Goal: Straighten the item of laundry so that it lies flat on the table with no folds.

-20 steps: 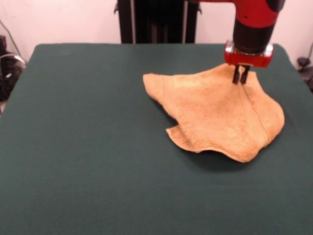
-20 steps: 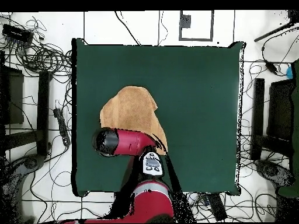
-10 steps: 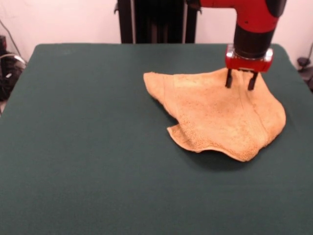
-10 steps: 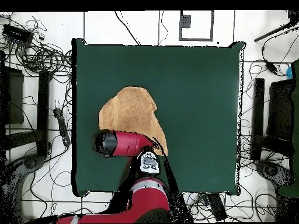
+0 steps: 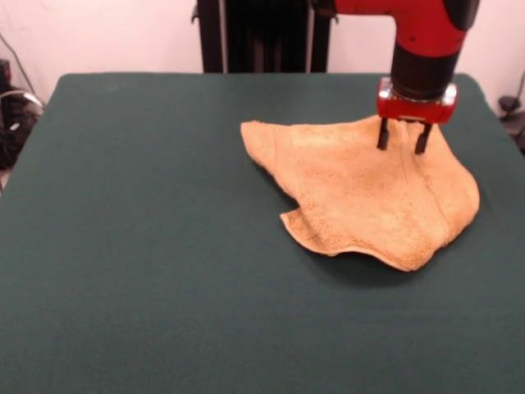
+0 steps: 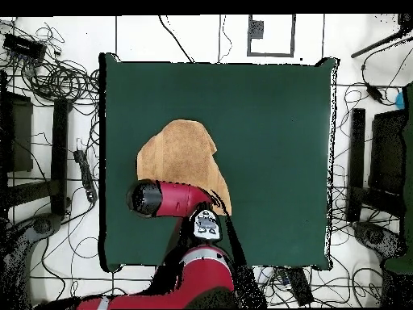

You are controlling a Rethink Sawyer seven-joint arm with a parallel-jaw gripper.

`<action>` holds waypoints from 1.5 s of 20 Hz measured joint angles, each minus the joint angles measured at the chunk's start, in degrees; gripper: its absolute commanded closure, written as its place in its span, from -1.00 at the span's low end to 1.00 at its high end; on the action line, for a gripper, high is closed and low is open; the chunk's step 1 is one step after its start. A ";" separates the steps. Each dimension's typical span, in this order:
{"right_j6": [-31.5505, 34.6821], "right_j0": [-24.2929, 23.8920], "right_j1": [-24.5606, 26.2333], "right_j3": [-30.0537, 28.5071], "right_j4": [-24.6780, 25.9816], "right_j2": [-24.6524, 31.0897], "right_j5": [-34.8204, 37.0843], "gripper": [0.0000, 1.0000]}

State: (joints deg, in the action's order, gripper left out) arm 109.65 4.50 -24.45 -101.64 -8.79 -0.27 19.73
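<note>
Directly under the gripper [image 5: 402,138] – fingers spread apart, gripping nothing – lies the mustard towel [image 5: 365,193], rumpled, its far edge beneath the tips, spreading toward the camera on the green table [image 5: 148,230].

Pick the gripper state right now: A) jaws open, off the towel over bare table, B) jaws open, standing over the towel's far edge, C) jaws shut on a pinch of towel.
B: the gripper shows two separate prongs with a gap between them, over the far edge of the mustard towel.
</note>
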 measured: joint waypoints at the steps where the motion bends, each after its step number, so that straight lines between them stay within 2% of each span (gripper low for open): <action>1: 0.00 0.00 -0.23 0.00 0.00 -0.08 0.10 -1.00; 7: 0.00 0.11 -3.65 -0.01 0.02 -1.46 3.95 -1.00; 12: 0.00 0.11 -8.32 0.22 0.10 -3.70 11.84 -1.00; 16: 0.00 0.11 -10.58 0.98 0.13 -4.81 15.18 -1.00; 30: 0.00 -0.62 -12.43 5.12 0.19 -5.55 15.63 -1.00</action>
State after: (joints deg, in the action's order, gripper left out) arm 109.65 3.88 -36.88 -96.52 -8.60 -5.82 35.36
